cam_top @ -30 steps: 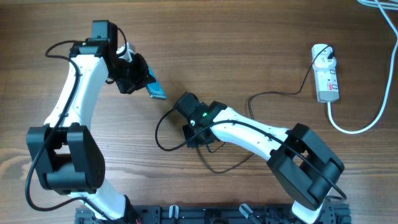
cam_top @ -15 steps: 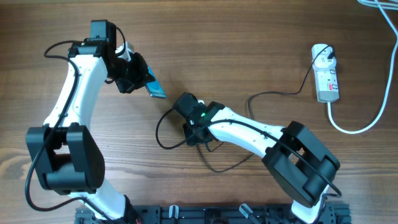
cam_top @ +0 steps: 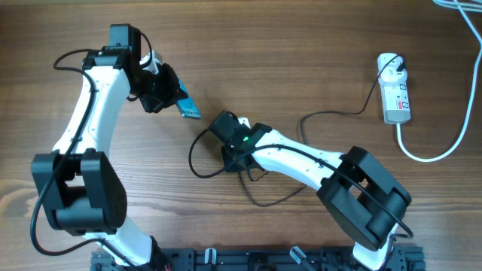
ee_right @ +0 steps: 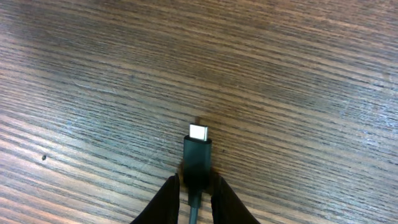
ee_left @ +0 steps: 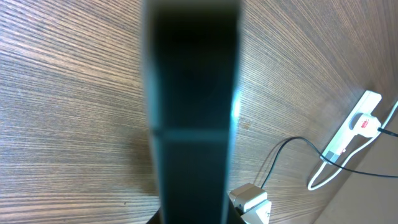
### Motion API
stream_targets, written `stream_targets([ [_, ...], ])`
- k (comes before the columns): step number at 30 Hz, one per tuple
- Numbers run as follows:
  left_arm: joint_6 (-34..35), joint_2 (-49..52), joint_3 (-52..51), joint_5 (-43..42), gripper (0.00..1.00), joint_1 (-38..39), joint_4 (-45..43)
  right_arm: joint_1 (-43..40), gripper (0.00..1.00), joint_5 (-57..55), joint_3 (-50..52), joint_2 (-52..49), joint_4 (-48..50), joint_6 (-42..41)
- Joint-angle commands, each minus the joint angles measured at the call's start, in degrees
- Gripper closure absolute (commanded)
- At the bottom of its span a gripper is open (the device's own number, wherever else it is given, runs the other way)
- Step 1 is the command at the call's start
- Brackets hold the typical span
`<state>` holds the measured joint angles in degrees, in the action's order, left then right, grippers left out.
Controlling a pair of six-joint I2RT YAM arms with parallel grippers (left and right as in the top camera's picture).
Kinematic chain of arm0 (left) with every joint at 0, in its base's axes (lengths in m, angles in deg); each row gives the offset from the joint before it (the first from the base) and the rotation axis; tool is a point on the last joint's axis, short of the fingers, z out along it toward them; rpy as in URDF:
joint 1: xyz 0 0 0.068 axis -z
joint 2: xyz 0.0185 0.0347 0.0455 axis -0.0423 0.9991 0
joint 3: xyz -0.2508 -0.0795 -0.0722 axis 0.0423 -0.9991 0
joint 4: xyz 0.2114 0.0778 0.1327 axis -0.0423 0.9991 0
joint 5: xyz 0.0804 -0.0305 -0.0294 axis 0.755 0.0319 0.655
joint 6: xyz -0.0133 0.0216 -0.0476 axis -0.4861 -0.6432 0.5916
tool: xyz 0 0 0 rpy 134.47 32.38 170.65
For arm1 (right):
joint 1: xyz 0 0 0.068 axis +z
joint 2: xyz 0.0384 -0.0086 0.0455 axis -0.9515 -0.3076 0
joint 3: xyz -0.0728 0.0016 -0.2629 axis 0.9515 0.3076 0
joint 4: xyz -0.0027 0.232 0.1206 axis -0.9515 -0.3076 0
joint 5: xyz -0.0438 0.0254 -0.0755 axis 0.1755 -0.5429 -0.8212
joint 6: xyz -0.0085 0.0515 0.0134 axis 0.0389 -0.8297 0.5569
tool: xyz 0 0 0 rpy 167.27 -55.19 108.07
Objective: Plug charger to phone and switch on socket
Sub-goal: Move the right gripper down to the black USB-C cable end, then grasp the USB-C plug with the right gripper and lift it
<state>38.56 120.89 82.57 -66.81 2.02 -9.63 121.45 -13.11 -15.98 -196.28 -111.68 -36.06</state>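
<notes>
My left gripper (cam_top: 178, 100) is shut on the phone (cam_top: 190, 111) and holds it tilted above the table, its blue-green edge pointing right. In the left wrist view the phone (ee_left: 193, 93) is a dark blurred slab that hides the fingers. My right gripper (cam_top: 219, 127) is just right of the phone and a little below it. It is closing on the charger's dark connector (ee_right: 198, 155), whose metal tip (ee_right: 199, 132) points away over the wood. The dark cable (cam_top: 194, 167) loops below my right wrist and runs to the white plug adapter (cam_top: 390, 66) in the socket (cam_top: 397, 96).
The socket's thick white cord (cam_top: 444, 150) curves along the right edge of the table. The socket with its red switch (ee_left: 367, 123) also shows far right in the left wrist view. Loose cable (cam_top: 331, 114) lies between my right arm and the socket.
My right arm has edged slightly left toward the phone with the connector between its fingers, not yet gripped. The left arm and phone have not moved.
</notes>
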Motion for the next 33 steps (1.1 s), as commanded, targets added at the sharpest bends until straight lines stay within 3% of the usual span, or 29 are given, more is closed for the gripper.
stream_targets([
  [1, 0.3, 0.3, 0.7, -1.0, 0.96, -0.2, -0.2, 0.1, 0.94, -2.0, 0.0, -1.6, -0.2, -0.4],
  [7, -0.1, 0.3, 0.7, -7.7, 0.96, -2.1, -1.3, -2.6, 0.95, 5.1, -1.2, 1.0, -2.6, 0.0],
  [11, -6.6, 0.3, 0.7, -26.9, 0.96, -6.0, -5.3, -9.3, 0.96, 22.5, -1.3, 7.4, -1.7, 10.0],
  [13, -9.2, 0.3, 0.7, -32.4, 0.96, -7.3, -5.9, -13.9, 0.96, 29.2, -1.3, 9.4, -2.3, 13.5],
  [16, -11.6, 0.3, 0.7, -33.6, 0.96, -8.4, -4.8, -18.1, 0.96, 20.6, -1.2, 9.6, -7.7, 18.0],
  [19, -13.1, 0.3, 0.7, -33.2, 0.96, -8.5, -3.6, -19.8, 0.96, 6.6, -1.3, 9.7, -14.5, 17.8],
  [23, -13.5, 0.3, 0.7, -32.0, 0.96, -8.5, -3.6, -21.8, 0.96, -2.7, -1.2, 9.7, -19.1, 14.0],
  [29, -13.5, 0.3, 0.7, -30.1, 0.96, -8.5, -3.4, -22.2, 0.95, 0.7, -0.8, 9.7, -15.5, 8.0],
  [30, -13.5, 0.3, 0.7, -30.1, 0.96, -8.5, -3.4, -22.2, 0.89, 2.6, -0.6, 9.7, -14.1, 7.4],
  [32, -13.5, 0.3, 0.7, -30.1, 0.96, -8.5, -3.4, -22.2, 0.53, 9.9, -0.4, 9.7, -8.9, 7.2],
  [33, -13.5, 0.3, 0.7, -30.1, 0.96, -8.5, -3.4, -22.2, 0.42, 14.6, -0.4, 9.7, -6.0, 7.3],
])
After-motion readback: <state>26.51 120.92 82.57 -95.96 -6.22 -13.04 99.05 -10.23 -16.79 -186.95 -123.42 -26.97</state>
